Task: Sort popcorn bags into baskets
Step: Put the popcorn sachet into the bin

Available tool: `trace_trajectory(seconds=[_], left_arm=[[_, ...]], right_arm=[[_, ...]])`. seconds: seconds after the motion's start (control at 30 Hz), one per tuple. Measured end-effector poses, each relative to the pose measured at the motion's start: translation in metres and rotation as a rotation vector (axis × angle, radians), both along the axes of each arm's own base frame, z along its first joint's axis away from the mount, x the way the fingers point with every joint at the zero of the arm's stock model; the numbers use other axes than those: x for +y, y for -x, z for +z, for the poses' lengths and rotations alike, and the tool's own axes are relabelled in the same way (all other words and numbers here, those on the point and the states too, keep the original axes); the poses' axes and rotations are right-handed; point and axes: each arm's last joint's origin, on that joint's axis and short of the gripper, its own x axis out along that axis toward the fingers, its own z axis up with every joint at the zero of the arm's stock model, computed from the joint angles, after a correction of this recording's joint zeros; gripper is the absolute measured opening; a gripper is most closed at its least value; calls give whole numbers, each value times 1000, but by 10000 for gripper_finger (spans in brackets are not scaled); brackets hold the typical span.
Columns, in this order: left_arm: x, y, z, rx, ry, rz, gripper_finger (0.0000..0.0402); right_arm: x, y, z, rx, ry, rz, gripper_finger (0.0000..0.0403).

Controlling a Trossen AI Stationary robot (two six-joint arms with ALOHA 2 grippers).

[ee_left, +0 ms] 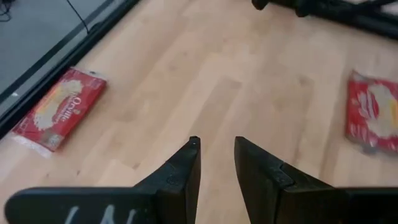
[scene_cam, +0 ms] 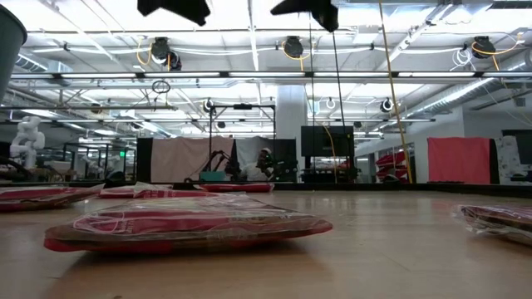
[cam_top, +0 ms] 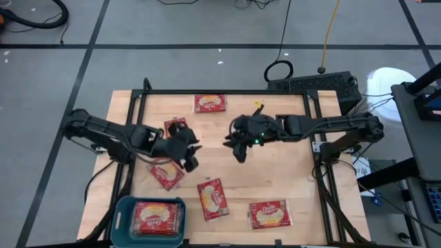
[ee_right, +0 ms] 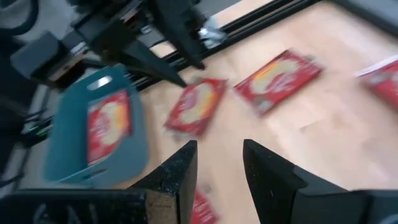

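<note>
The main risk is a clash: the left end effector [cam_top: 187, 153] and right end effector [cam_top: 238, 147] hover close together over mid-counter, and reaching for the same popcorn bag [cam_top: 213, 198] would tangle them — or a shallow pinch could just slide the flat packet. Both arms reach inward, held above the counter [cam_top: 289, 179], jaws a little apart with nothing between them. Some bags [cam_top: 157, 217] already lie in the teal basket [cam_top: 122, 207] (near left corner); the others lie scattered about.
</note>
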Motion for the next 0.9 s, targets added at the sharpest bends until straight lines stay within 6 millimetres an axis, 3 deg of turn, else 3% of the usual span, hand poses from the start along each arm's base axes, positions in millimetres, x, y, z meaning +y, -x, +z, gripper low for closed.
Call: trace_trajectory(seconds=[0.2,0.37,0.67,0.9], left_arm=[[36,15,-12,-43,51,56,101],[55,26,-12,-58,75,128,102],[67,29,-9,-88,111,177,102],[71,31,-11,-60,104,193,102]], right_arm=[[-36,1,0,17,160,-33,127],[-81,2,-10,75,308,-63,137],[-163,-12,-74,105,395,-17,141],[-204,-29,-131,153,456,37,142]])
